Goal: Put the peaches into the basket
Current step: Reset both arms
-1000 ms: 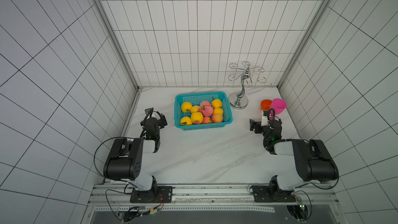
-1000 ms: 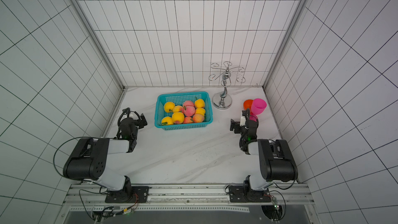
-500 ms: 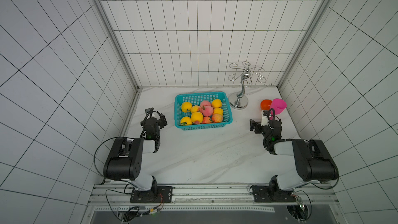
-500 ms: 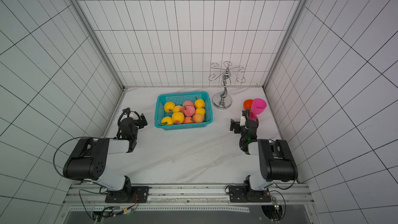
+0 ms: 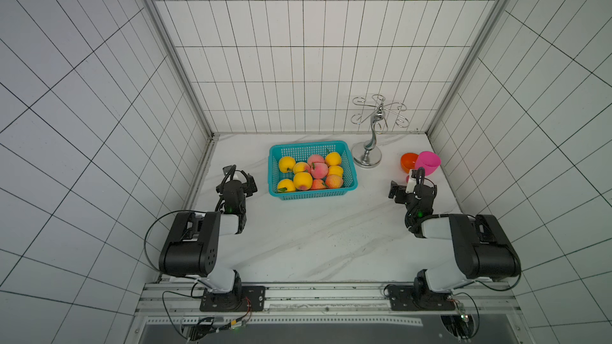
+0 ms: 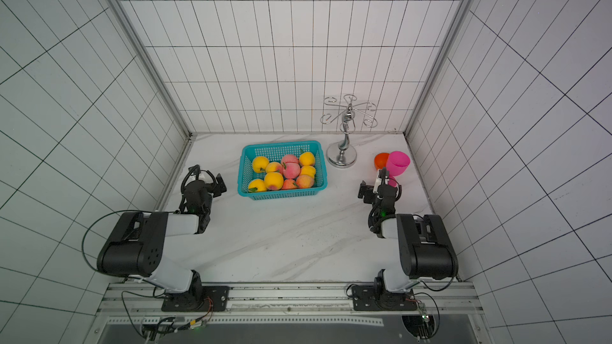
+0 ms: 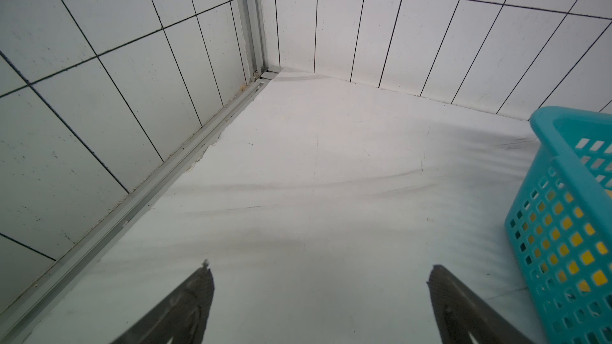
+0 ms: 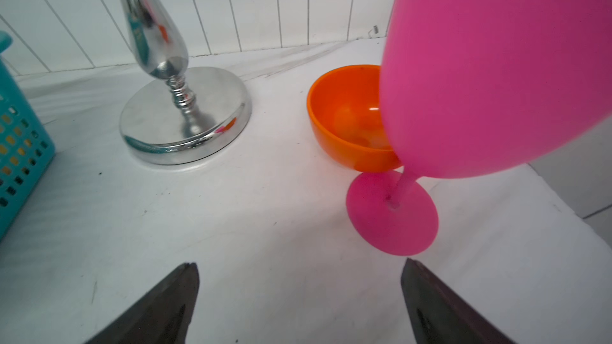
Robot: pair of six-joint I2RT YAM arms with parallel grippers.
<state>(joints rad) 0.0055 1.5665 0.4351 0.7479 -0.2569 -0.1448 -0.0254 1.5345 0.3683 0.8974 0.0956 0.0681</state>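
The turquoise basket (image 5: 351, 173) (image 6: 244, 173) stands at the back middle of the table and holds several peaches (image 5: 303, 180) (image 6: 274, 180), yellow-orange and pink-red. No peach lies loose on the table in either top view. My left gripper (image 5: 239, 177) (image 6: 208, 182) (image 7: 319, 271) rests low just left of the basket, open and empty; the basket's mesh corner (image 7: 563, 213) is beside it. My right gripper (image 5: 409, 186) (image 6: 376, 188) (image 8: 299, 271) rests right of the basket, open and empty, just short of the pink goblet's foot.
A chrome hook stand (image 5: 367, 157) (image 8: 185, 117) rises right of the basket. An orange bowl (image 5: 409, 162) (image 8: 347, 120) and a pink goblet (image 5: 428, 162) (image 8: 480, 71) stand by the right wall. Tiled walls close the table on three sides.
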